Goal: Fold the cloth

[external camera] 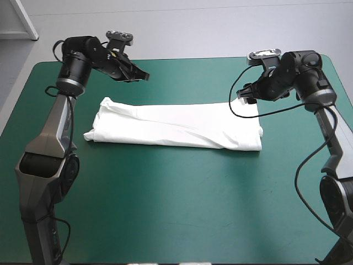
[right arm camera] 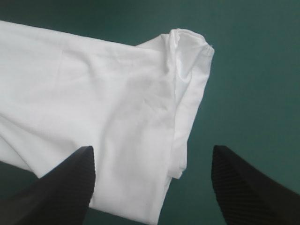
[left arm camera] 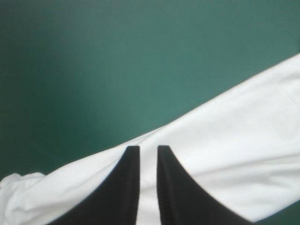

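- The T-shirt (external camera: 176, 127) lay on the teal-green cover (external camera: 165, 210) as a long, flat white band, folded lengthwise by the look of it; one end lay under and ahead of the left gripper (left arm camera: 148, 149), the other under the right gripper (right arm camera: 152, 150).
- The left gripper hung above its end with its black fingers (left arm camera: 124, 192) drawn almost together, only a thin slit between them; white showed through the slit, but the cloth seemed to lie flat beneath rather than pinched, so I judged that it held nothing.
- The right gripper stood spread wide and gripped nothing; the band's short end edge ran between its fingers, with bare cover beside the farther one; the rumpled corner (a small bunched knob of fabric) lay ahead of it.
- I took the shirt to be light, soft and limp; it would sag and drape from any hold, and its stacked layers could slide over one another; nothing about it looked breakable.
- The sensible holds, to my eye, were the corners of each short end, pinched through all the layers at once; a grip on the top layer alone would likely peel the fold open; the right gripper's end looked the readier, its edge already between the parted fingers.
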